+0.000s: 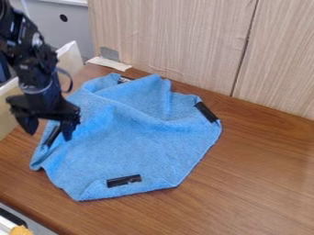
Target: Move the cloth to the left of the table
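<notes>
The black gripper hangs at the left, its two fingers spread wide and pointing down. Its right finger overlaps the left part of the blue cloth, while the left one is over the wooden table beside it; whether either touches is unclear. The cloth lies spread out with folds and ridges across the left and middle of the table, black strips near its edges. Part of its upper left side is hidden behind the arm.
A wood-grain panel stands along the back of the brown table. Pale boards border the left side, behind the arm. At the lower left corner, beyond the table's front edge, are a white object and an orange piece.
</notes>
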Robot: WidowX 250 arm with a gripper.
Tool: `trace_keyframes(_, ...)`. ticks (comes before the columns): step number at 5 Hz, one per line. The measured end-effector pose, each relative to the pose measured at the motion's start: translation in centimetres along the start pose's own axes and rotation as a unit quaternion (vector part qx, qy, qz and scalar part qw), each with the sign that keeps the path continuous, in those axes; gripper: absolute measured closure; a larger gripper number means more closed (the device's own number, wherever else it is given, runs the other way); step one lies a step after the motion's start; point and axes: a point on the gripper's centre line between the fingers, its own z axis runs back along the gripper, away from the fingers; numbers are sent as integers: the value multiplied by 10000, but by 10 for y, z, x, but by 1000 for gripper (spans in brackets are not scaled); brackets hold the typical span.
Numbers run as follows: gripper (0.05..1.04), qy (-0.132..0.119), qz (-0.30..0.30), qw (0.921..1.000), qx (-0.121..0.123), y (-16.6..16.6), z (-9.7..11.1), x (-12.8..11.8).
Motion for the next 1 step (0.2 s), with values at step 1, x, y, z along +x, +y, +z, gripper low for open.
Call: trace_keyframes(1, 82, -311, -232, 9992, -92, -9, 17, 11)
